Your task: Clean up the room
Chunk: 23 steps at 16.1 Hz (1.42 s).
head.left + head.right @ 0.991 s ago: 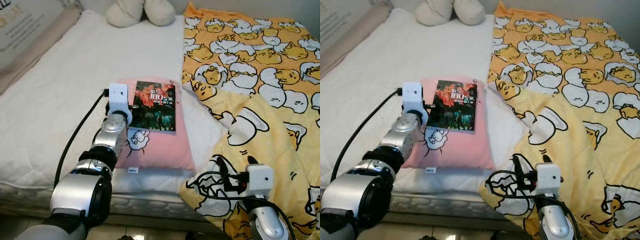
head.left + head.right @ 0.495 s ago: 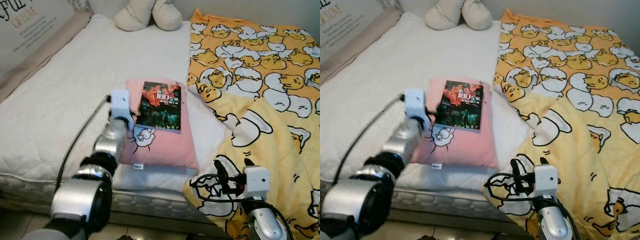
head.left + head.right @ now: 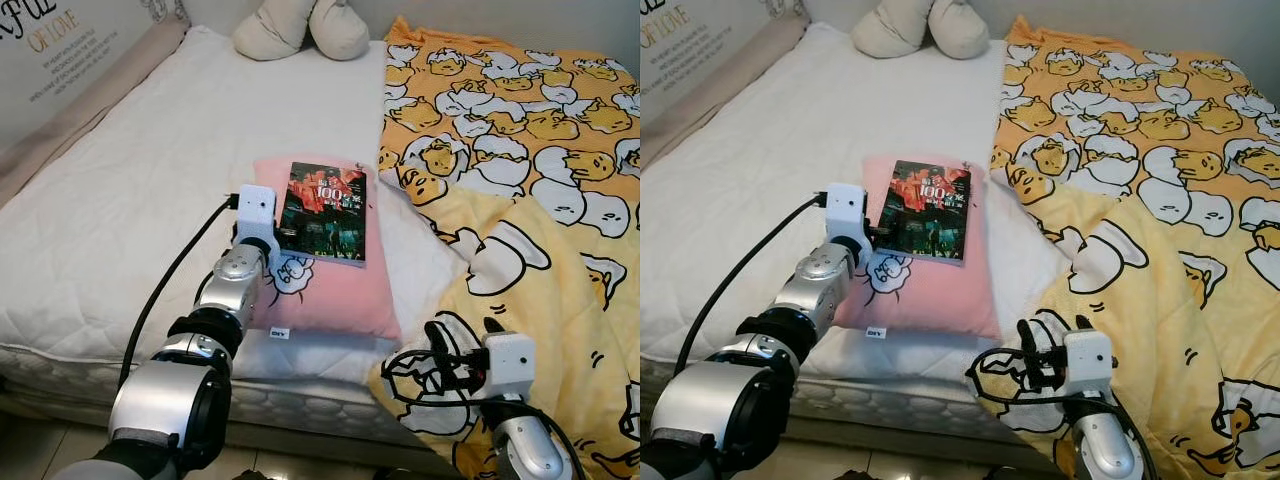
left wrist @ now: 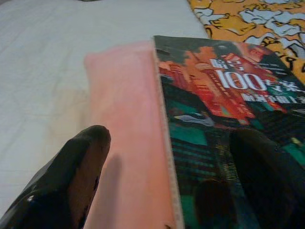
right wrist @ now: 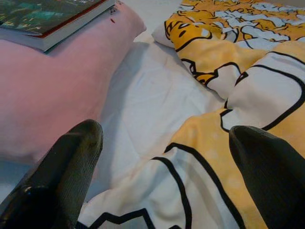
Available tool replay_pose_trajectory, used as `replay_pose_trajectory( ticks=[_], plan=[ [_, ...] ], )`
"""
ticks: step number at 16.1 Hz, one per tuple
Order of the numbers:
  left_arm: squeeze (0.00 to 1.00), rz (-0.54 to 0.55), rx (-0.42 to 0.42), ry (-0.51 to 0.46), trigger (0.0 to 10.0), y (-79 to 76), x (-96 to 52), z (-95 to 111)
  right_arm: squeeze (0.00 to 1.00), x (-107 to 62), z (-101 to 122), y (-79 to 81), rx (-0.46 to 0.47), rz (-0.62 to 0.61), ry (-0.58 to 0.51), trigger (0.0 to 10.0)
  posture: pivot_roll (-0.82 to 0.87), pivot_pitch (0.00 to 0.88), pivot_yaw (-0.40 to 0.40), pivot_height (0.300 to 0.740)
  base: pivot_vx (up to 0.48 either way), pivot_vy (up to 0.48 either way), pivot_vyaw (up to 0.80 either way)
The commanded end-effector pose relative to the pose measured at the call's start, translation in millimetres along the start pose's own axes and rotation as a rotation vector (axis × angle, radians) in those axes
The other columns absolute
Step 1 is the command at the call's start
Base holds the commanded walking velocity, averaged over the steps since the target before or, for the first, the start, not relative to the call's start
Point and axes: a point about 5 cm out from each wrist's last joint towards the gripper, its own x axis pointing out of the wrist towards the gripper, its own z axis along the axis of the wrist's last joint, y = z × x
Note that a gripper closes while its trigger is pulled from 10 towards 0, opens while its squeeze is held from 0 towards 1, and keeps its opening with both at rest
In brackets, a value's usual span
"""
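A dark book [image 3: 325, 212] with a red and green cover lies flat on a pink pillow [image 3: 335, 290] on the bed. My left gripper [image 4: 171, 143] reaches to the book's left edge and is open. One finger [image 4: 71, 176] rests over the pink pillow and the other finger [image 4: 267, 176] lies over the cover. My right gripper [image 3: 462, 335] hangs open low at the bed's front edge, above the yellow egg-print blanket [image 3: 520, 130], with nothing between its fingers [image 5: 76, 157].
The white mattress [image 3: 130, 200] stretches left of the pillow. A cream plush toy [image 3: 300, 25] sits at the head of the bed. A lettered panel [image 3: 60, 60] runs along the left wall. The blanket covers the bed's right half and drapes over the front edge.
The head camera has shifted, so the whole scene sits a little differently. My left gripper has edged right, closer onto the book's left edge. The right gripper holds its place.
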Motion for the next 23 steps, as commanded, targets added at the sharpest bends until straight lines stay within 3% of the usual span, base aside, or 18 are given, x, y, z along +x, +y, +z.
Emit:
replay_pose_trajectory(
  ticks=[1,6,8,10,11,13,21,22,23],
  plan=[
    [0.00,-0.037,0.007,0.012,10.0,-6.1,0.3,-1,0.00,-0.7,4,1.4,0.019,0.013,-0.014,10.0,-0.14,0.000,0.029,0.740,0.000,0.000,0.00],
    [0.00,-0.109,0.025,0.049,10.0,-15.4,-0.6,-8,0.00,-0.9,6,6.1,0.000,0.054,-0.028,10.0,-0.14,0.000,0.030,0.740,0.000,0.000,0.00],
    [0.00,-0.091,0.033,0.141,9.6,-12.8,-3.4,-23,0.00,-1.0,6,7.3,0.007,0.056,-0.025,10.0,-0.14,0.000,0.029,0.740,0.000,0.000,0.00],
    [0.00,-0.095,0.004,0.156,7.9,-13.1,-4.1,-26,0.00,-1.0,6,7.7,0.009,0.057,-0.027,10.0,-0.14,0.000,0.030,0.740,0.000,0.000,0.00],
    [0.00,-0.101,-0.006,0.163,4.7,-13.9,-4.3,-27,0.00,-0.8,6,8.1,0.012,0.061,-0.029,10.0,-0.14,0.000,0.030,0.740,0.000,0.000,0.00],
    [0.00,-0.105,-0.002,0.167,0.0,-14.4,-4.2,-27,0.00,-0.2,8,9.2,0.018,0.076,-0.037,10.0,-0.14,0.000,0.032,0.740,0.000,0.000,0.00],
    [0.00,-0.116,-0.007,0.180,0.0,-11.7,-4.7,-28,0.00,0.2,10,13.5,0.016,0.113,-0.049,10.0,-0.14,0.000,0.034,0.740,0.000,0.000,0.00],
    [0.00,-0.119,0.004,0.174,0.0,-11.3,-4.8,-28,0.00,0.3,10,13.3,0.015,0.113,-0.048,10.0,-0.15,0.000,0.036,0.740,0.000,0.000,0.00],
    [0.00,-0.148,0.076,0.135,0.0,-12.3,-4.7,-25,0.00,0.8,10,12.8,0.015,0.111,-0.047,10.0,-0.14,0.000,0.036,0.740,0.000,0.000,0.00]
  ],
)
